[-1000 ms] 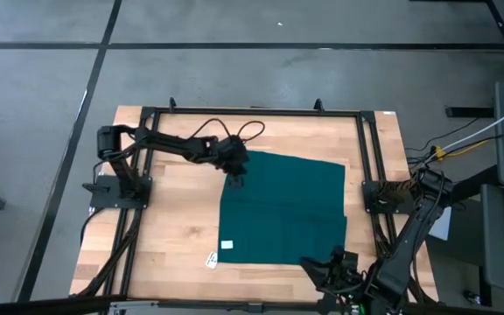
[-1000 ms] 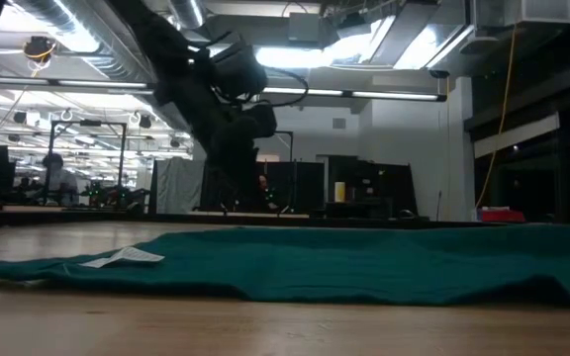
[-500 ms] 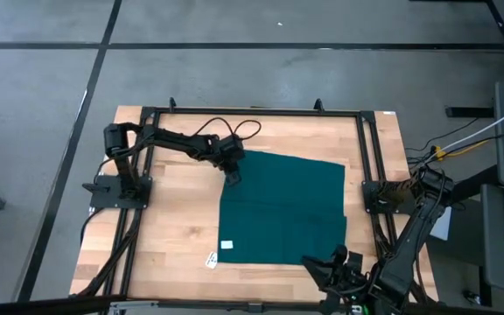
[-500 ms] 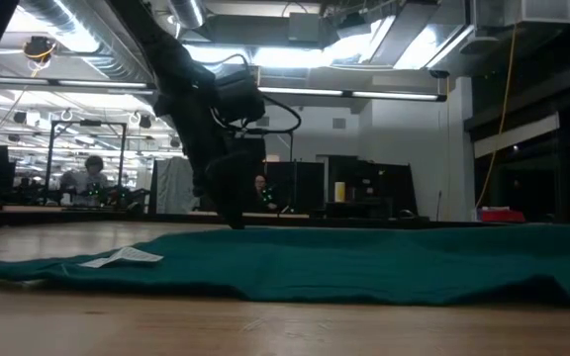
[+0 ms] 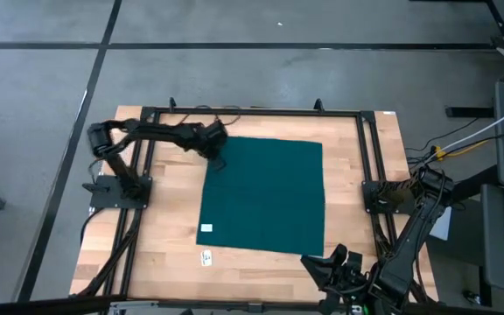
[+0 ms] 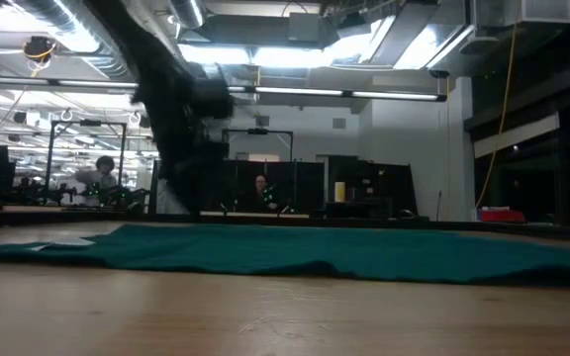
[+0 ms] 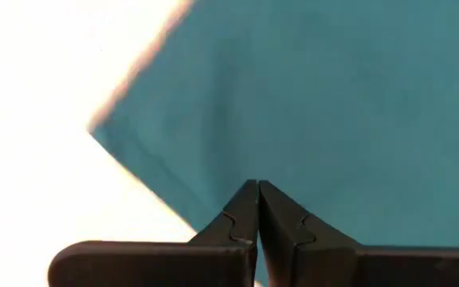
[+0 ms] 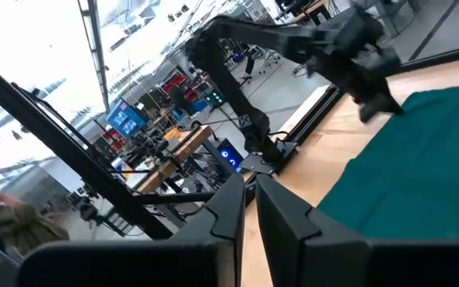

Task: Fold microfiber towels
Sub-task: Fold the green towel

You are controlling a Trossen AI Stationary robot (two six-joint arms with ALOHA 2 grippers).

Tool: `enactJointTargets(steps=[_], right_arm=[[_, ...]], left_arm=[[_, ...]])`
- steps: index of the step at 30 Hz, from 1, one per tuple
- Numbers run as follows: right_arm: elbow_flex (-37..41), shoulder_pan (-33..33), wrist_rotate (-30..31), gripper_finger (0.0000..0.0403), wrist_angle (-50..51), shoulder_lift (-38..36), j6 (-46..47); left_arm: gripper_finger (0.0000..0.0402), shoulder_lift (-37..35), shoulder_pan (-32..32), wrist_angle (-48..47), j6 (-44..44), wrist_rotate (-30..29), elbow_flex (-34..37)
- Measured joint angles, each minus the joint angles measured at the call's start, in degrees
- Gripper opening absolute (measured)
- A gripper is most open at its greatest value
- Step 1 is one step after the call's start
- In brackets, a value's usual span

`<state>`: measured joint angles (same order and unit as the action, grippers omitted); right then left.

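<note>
The dark teal microfiber towel (image 5: 265, 192) lies spread flat on the wooden table, roughly square, with its small white label (image 5: 205, 228) at the near left edge. It also shows in the low view (image 6: 344, 252). My left gripper (image 5: 218, 163) is shut on the towel close to its far left corner (image 7: 94, 131). My right gripper (image 5: 338, 264) waits slightly open and empty above the table's near right edge, past the towel's near right corner; its wrist view (image 8: 247, 185) looks across the towel (image 8: 421, 175). My left gripper has its shut fingertips (image 7: 249, 191) on the towel's left edge (image 7: 213, 187), a little in from the far left corner. The fingers come from above, slanting from the table's left side. How much cloth lies between them does not show. The towel lies flat on the table.
A small white card (image 5: 206, 257) lies on the wood just near of the towel's label. A black metal frame (image 5: 252, 111) runs around the table's edges. Bare wood (image 5: 164, 219) lies to the left of the towel.
My left gripper has gone toward the table's left and far edges, staying shut. The whole towel has slid left with it and turned a little; it was skewed and now lies squarer and flatter. The label has moved left and farther from the near edge.
</note>
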<state>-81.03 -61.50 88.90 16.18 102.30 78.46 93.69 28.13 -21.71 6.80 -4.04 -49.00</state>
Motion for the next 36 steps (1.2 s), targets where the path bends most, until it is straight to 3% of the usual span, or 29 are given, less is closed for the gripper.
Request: enactJointTargets(steps=[2, 5, 8, 12, 15, 17, 20, 23, 26, 29, 33, 36], right_arm=[[0.0, 0.4, -0.5, 0.004, 0.9, 0.0, -0.9], [0.0, 1.6, -3.3, 0.004, 4.7, 0.0, -1.0], [0.0, 3.4, -11.0, 0.004, 13.3, -0.9, 2.9], [0.1, 5.5, -32.1, 0.004, 30.2, -1.4, 14.2], [0.1, 5.0, -41.5, 0.004, 39.4, -2.2, 17.6], [0.0, 4.0, -49.8, 0.0038, 45.4, -3.1, 16.7], [0.0, 1.6, -61.3, 0.0033, 51.9, -2.9, 11.0], [0.5, -2.1, -62.9, 0.003, 56.9, -2.9, 7.7], [3.4, -5.2, -59.4, 0.0038, 62.4, -3.0, 9.0], [9.5, -6.6, -59.5, 0.0057, 61.1, -3.1, 13.9], [17.4, -6.9, -59.3, 0.0084, 50.3, -4.7, 18.3], [21.2, -6.1, -54.8, 0.0089, 39.0, -6.6, 12.9]], left_arm=[[0.0002, -7.2, 0.1, 4.4, 0.0, 2.4, 2.6], [0.0002, -18.8, -2.2, 2.7, -4.0, 9.8, 7.2], [0.0002, -32.2, -8.4, 1.0, -4.2, 14.6, 9.8], [0.0002, -44.5, -24.2, -10.0, -0.7, 10.2, 12.5], [0.0002, -48.3, -39.0, -14.5, 5.4, -0.2, 12.5], [0.0002, -47.5, -49.4, -16.0, 9.9, -8.4, 11.6], [0.0002, -40.6, -62.9, -24.7, 18.1, -21.2, 8.5], [0.0002, -29.9, -70.2, -31.0, 23.5, -26.5, 4.1], [0.0003, -18.4, -72.5, -34.0, 22.8, -25.1, 1.4], [0.0009, -11.2, -72.7, -35.8, 25.9, -24.6, 0.0], [0.0014, -9.3, -70.2, -36.4, 33.9, -24.3, -4.0], [0.0014, -10.6, -68.3, -35.4, 34.1, -24.8, -7.3]])
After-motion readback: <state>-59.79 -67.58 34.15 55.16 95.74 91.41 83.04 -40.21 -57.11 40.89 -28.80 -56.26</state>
